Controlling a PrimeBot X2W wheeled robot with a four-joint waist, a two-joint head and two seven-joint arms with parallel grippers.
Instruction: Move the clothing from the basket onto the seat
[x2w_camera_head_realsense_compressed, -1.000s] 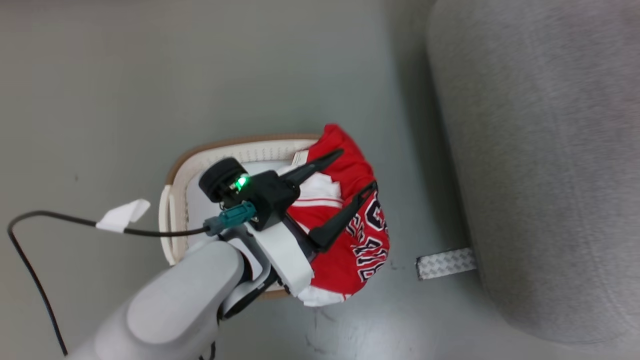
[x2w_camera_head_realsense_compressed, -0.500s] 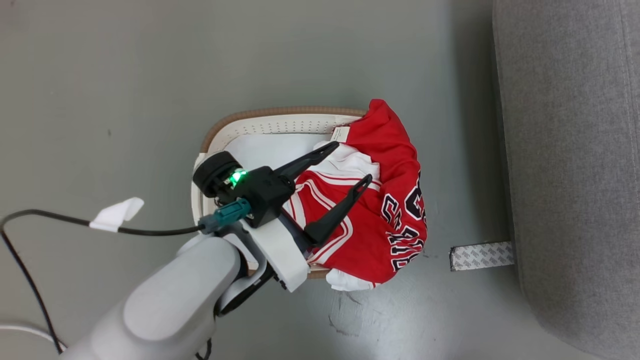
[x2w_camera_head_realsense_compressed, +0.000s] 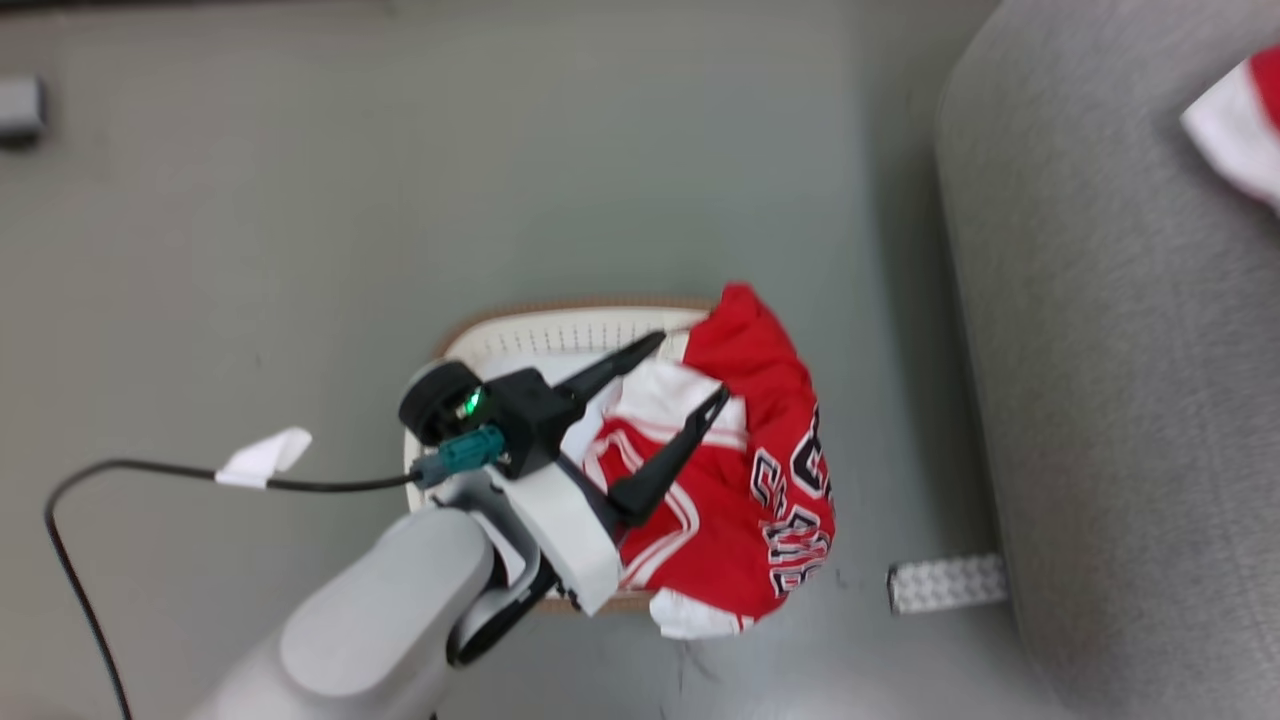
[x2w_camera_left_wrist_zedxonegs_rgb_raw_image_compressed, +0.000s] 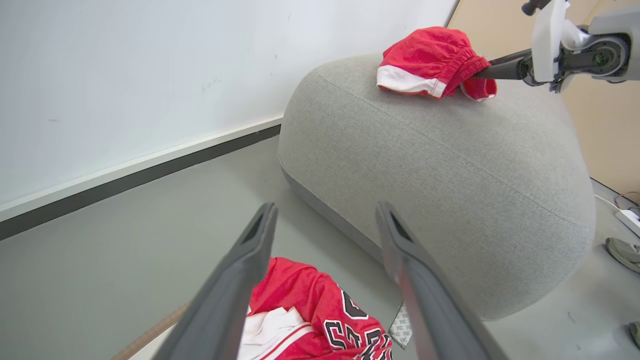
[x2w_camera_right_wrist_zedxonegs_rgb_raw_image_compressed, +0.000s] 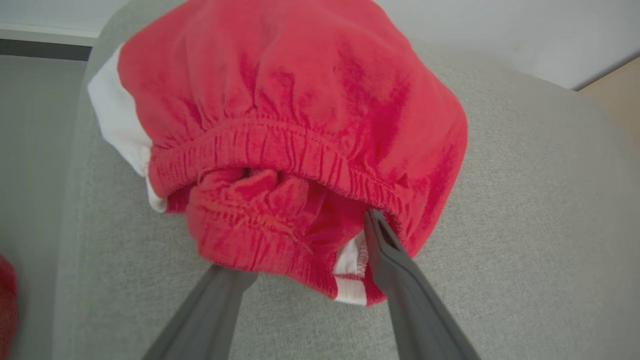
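While spread wide at the shorts (x2w_camera_right_wrist_zedxonegs_rgb_raw_image_compressed: 280, 100) on the seat (x2w_camera_right_wrist_zedxonegs_rgb_raw_image_compressed: 525, 225), looks like drop-off time for right tool (x2w_camera_right_wrist_zedxonegs_rgb_raw_image_compressed: 297, 242). Next: back out, then grab jersey (x2w_camera_head_realsense_compressed: 760, 470) in basket (x2w_camera_head_realsense_compressed: 560, 325) with left tool (x2w_camera_head_realsense_compressed: 688, 368), also spread.

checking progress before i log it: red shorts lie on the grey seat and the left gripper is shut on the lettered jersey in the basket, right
Not quite: the left gripper is open, its jaws spread above the jersey without gripping it, as the left wrist view shows. The rest holds: the red shorts lie on the seat and the jersey is in the basket.
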